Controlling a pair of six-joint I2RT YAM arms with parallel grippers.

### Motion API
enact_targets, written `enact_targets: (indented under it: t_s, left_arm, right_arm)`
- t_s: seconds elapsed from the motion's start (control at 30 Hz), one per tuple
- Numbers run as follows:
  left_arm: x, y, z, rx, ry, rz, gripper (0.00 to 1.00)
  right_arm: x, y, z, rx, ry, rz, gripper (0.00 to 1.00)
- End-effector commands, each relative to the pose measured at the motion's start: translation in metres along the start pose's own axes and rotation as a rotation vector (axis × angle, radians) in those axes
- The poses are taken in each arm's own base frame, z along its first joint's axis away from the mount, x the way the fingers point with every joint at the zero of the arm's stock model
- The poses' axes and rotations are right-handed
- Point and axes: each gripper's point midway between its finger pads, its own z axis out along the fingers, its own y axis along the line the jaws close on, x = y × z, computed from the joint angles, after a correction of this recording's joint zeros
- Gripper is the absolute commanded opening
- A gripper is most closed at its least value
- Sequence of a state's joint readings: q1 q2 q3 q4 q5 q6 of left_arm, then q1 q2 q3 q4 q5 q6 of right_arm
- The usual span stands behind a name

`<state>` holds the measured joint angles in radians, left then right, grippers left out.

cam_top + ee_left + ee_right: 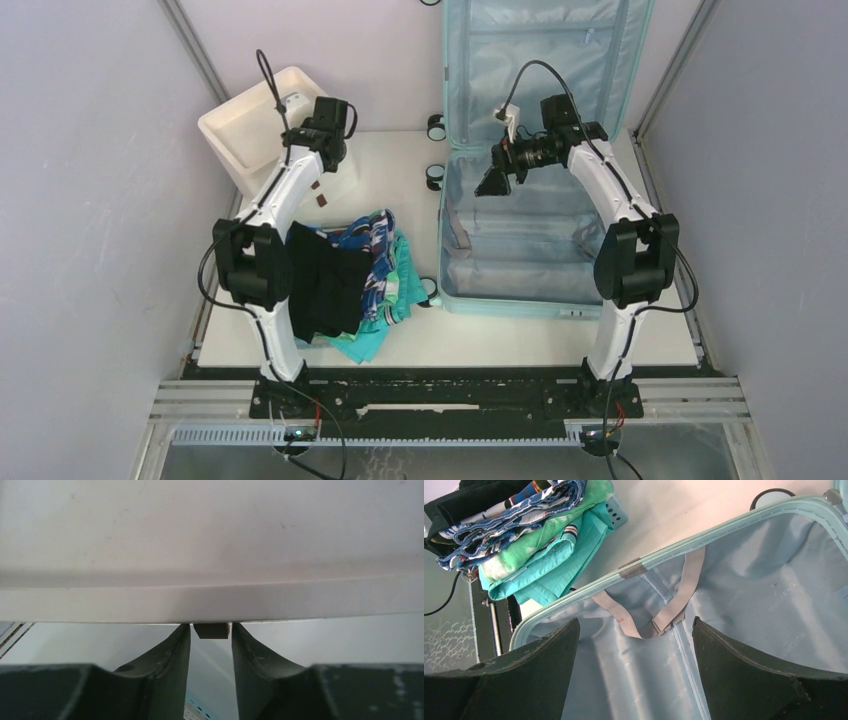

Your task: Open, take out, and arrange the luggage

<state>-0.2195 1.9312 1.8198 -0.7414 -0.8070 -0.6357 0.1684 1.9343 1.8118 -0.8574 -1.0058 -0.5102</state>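
The luggage (520, 250) lies open on the right of the table, its lid (545, 50) standing up against the back wall. Its pale blue lining (749, 595) and grey straps (674, 610) show, with nothing else on the lining. My right gripper (635, 621) hangs open above the inside of the lower half, also seen from above (490, 183). My left gripper (211, 627) is at the white drawer unit (210, 555), its fingers standing on either side of a small brown handle (212, 630), with a thin gap on the left side.
A pile of folded clothes (350, 280), black, blue-patterned and green, lies between the arms on a blue lattice basket (616, 510). The white drawer unit (255, 125) sits tilted at the back left. Suitcase wheels (436, 127) jut out towards the middle.
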Motion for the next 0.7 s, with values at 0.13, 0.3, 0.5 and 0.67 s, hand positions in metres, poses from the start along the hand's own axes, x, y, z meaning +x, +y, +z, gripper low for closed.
enact_targets:
  t_s: [0.13,0.3,0.5,0.67]
  left_arm:
    - [-0.028,-0.003,0.0,-0.006,-0.049,-0.061,0.13]
    - [-0.035,-0.015,-0.018,0.083,-0.039,-0.053,0.0]
    - [-0.022,-0.038,-0.044,0.205,0.0,-0.024,0.0]
    - [-0.007,-0.057,-0.071,0.313,0.028,-0.01,0.0]
  right_arm:
    - [-0.02,-0.004,-0.012,0.004,-0.052,-0.055,0.9]
    - [-0.018,-0.009,-0.013,0.02,-0.046,-0.053,0.9]
    - [-0.015,-0.019,-0.019,0.048,-0.043,-0.041,0.9]
    - [-0.006,-0.026,-0.024,0.074,-0.022,-0.038,0.9]
